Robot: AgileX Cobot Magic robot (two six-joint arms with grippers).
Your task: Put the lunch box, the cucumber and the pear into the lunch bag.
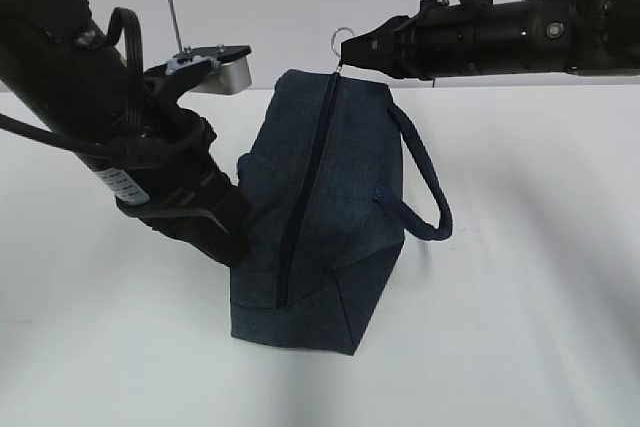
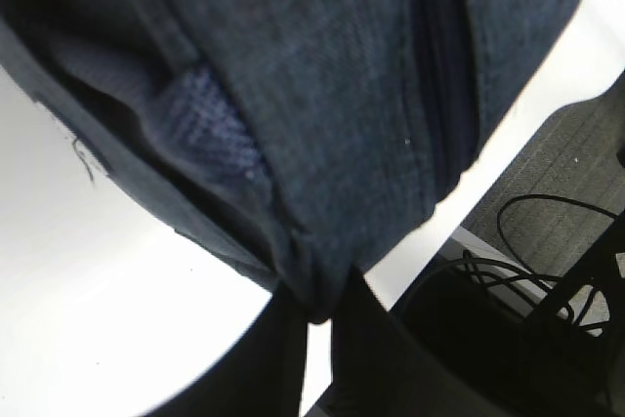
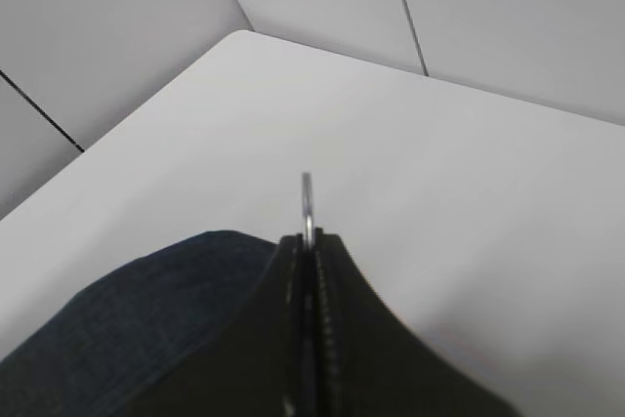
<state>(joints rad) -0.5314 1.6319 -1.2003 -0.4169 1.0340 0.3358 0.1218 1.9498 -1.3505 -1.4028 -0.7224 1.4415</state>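
None of the three items to be packed, the lunch box, the cucumber and the pear, appears in any of our views, so we cannot tell whether they lie inside the lunch bag (image 1: 330, 217) or somewhere out of sight. We see the bag standing on the white table (image 1: 540, 327) at the centre of the exterior view, tilted, with its zipper line (image 1: 305, 187) running from about 12 o'clock down to 6 o'clock across its face and looking closed along its visible length; its padded handle (image 1: 425, 182) loops out at 3 o'clock. No silvery lining or opening shows, so we cannot report the contents. The right gripper (image 1: 345, 49), reaching in from 2 o'clock, is pinched tight on the metal ring pull (image 1: 342, 35) at the bag's top end; in the right wrist view we see its jaws pressed together with the ring (image 3: 308, 204) standing up between them. The left gripper (image 2: 314, 312), entering from 9 o'clock, is closed on a fold of the bag's fabric (image 2: 303, 280) at the bag's left lower side. We judge the step in hand to be working the zipper while the bag is held, but whether this precedes or follows the packing cannot be settled from these views.
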